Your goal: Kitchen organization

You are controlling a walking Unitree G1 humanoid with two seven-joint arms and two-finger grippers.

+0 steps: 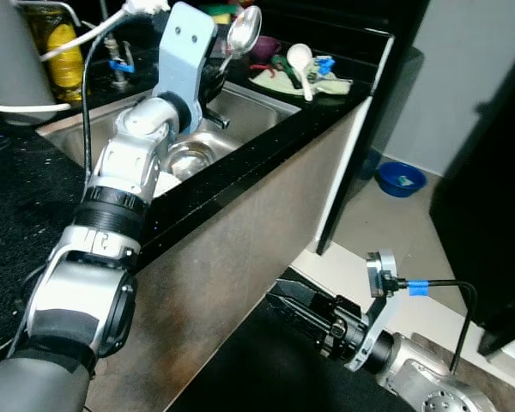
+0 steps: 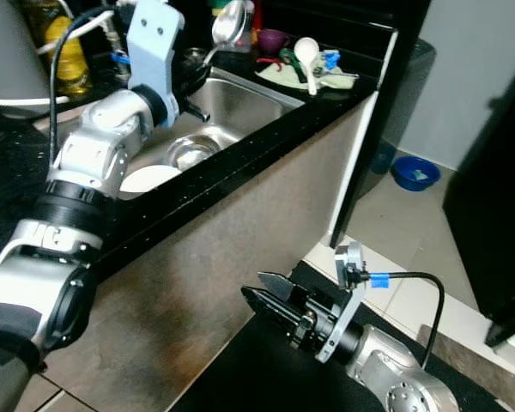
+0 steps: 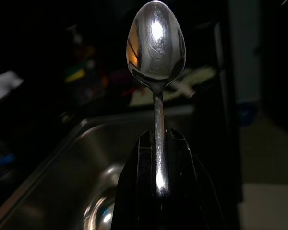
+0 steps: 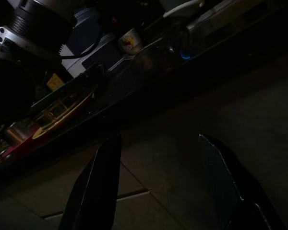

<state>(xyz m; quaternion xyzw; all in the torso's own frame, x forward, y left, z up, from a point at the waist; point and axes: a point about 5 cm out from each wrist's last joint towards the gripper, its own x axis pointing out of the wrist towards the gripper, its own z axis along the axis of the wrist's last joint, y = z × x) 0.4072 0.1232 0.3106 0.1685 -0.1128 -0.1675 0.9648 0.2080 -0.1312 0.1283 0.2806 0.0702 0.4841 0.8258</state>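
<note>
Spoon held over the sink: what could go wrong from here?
The left gripper pinches the spoon only low on its thin handle, bowl up, so it could pivot or slip into the sink, onto the steel bowl and white plate. Swinging toward the cloth might knock the white ladle.

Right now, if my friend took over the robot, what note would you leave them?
Left hand: shut on the spoon, held up over the sink.
Right hand: open, holding nothing, low in front of the counter.
In the sink: a steel bowl and a white plate.
Done: spoon picked up.
Left: probably put the spoon away, then the sink dishes.
</note>
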